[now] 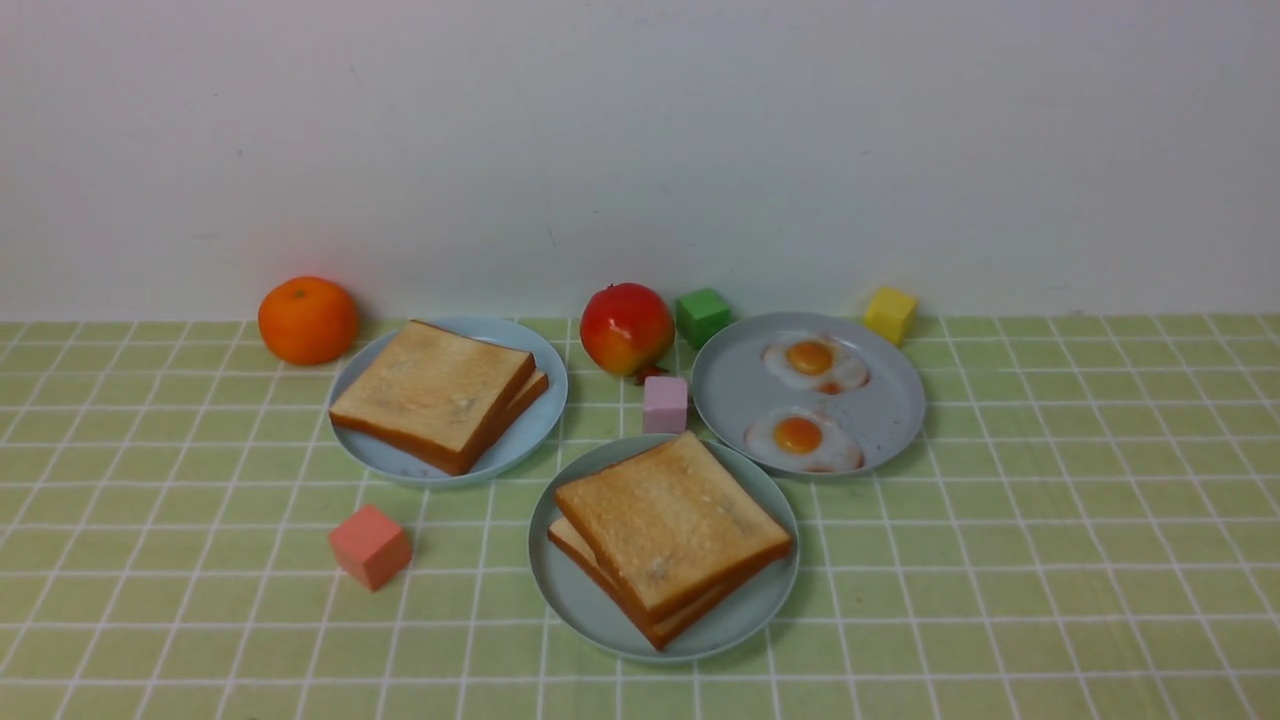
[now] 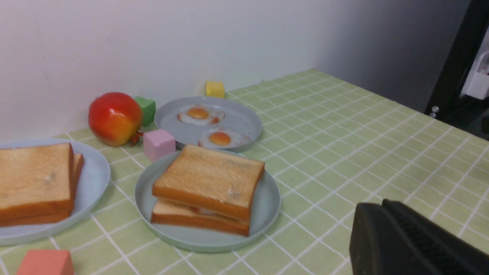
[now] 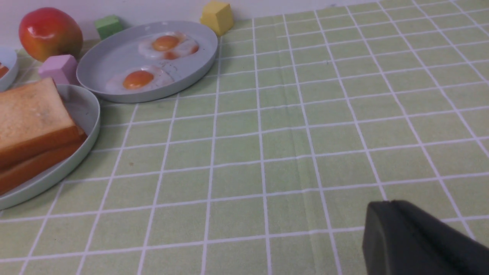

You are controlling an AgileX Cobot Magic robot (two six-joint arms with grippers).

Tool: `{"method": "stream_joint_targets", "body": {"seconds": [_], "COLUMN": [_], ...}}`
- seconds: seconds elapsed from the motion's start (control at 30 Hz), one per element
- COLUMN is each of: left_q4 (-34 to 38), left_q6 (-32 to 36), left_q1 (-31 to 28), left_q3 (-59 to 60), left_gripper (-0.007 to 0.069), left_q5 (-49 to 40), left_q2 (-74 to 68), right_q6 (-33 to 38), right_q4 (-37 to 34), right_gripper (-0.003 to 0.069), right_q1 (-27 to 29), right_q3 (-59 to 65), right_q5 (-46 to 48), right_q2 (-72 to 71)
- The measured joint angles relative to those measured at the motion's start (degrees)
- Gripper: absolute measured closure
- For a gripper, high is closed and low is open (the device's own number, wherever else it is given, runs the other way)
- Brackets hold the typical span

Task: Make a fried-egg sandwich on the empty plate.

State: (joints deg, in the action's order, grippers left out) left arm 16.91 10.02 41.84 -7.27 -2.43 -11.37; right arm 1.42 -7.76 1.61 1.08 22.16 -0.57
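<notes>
— What's on the green checked cloth (image 1: 1050,480), biggest things first?

— Three round plates. The pale mint plate (image 1: 585,600) sits nearest, in the middle, and holds the fried-egg sandwich (image 1: 668,535): two toast slices stacked, with a sliver of white and orange showing between them in the left wrist view. Far left of it, the light blue plate (image 1: 540,420) carries a plain toast stack (image 1: 435,395). Far right, the greyer plate (image 1: 735,385) holds two fried eggs (image 1: 805,440), one behind the other.

— And the smaller bits?

— An orange (image 1: 308,320) at the far left by the wall, a red-and-yellow fruit (image 1: 627,328) between the two far plates, then four cubes: salmon (image 1: 370,546) near left, pink (image 1: 665,404) just beyond the mint plate, green (image 1: 703,317) beside the fruit, yellow (image 1: 890,315) behind the egg plate.

— Anything you can't make out?

— The egg inside the sandwich is mostly hidden. From the front, no arm shows. Each wrist view catches only a dark corner of its claw, the left gripper (image 2: 412,240) and the right gripper (image 3: 416,240), cut off at the edge, but both are shut.
</notes>
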Motion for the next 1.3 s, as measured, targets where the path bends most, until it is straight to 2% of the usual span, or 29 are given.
{"method": "stream_joint_targets", "body": {"seconds": [0.1, 0.13, 0.2, 0.23, 0.27, 0.33, 0.37, 0.4, 0.5, 0.53, 0.57, 0.63, 1.3], "left_q4": [-0.3, -0.4, -1.9, -3.0, -3.2, -5.9, -6.1, -7.2, -9.0, -9.0, -10.1, -10.5, -10.8], "left_q6": [-1.0, -1.0, -3.7, -5.1, -5.8, -10.0, -10.4, -12.7, -17.6, -17.7, -19.0, -19.7, -20.1], "left_q1": [-6.5, -7.1, -15.7, -20.5, -21.3, -31.7, -32.4, -36.4, -41.9, -41.9, -42.8, -43.0, -43.0], "left_q3": [0.8, 0.8, 0.9, 1.1, 1.2, 3.0, 3.2, 5.1, 8.6, 8.6, 8.9, 9.1, 9.1], "left_gripper": [0.0621, 0.0624, 0.0638, 0.0638, 0.0638, 0.0638, 0.0638, 0.0638, 0.0638, 0.0638, 0.0638, 0.0638, 0.0638], "left_q5": [6.5, 6.7, 6.8, 5.3, 4.9, -0.7, -1.1, -3.8, -11.5, -11.5, -16.9, -19.4, -19.7], "left_q2": [1.7, 1.7, 5.4, 7.2, 8.0, 11.4, 11.5, 12.0, 12.0, 12.0, 12.0, 12.0, 12.0], "right_q6": [0.0, 0.0, 0.0, 0.0, 0.0, 0.0, 0.0, 0.0, 0.0, 0.0, 0.0, 0.0, 0.0], "right_q4": [0.0, 0.0, 0.0, 0.0, 0.0, 0.0, 0.0, 0.0, 0.0, 0.0, 0.0, 0.0, 0.0], "right_gripper": [0.0659, 0.0659, 0.0657, 0.0656, 0.0656, 0.0655, 0.0655, 0.0654, 0.065, 0.065, 0.0648, 0.0648, 0.0643], "right_q1": [0.0, 0.0, 0.0, 0.0, 0.0, 0.0, 0.0, 0.0, 0.0, 0.0, 0.0, 0.0, 0.0], "right_q3": [0.0, 0.0, 0.0, 0.0, 0.0, 0.0, 0.0, 0.0, 0.0, 0.0, 0.0, 0.0, 0.0], "right_q5": [0.0, 0.0, 0.0, 0.0, 0.0, 0.0, 0.0, 0.0, 0.0, 0.0, 0.0, 0.0, 0.0], "right_q2": [0.0, 0.0, 0.0, 0.0, 0.0, 0.0, 0.0, 0.0, 0.0, 0.0, 0.0, 0.0, 0.0]}}
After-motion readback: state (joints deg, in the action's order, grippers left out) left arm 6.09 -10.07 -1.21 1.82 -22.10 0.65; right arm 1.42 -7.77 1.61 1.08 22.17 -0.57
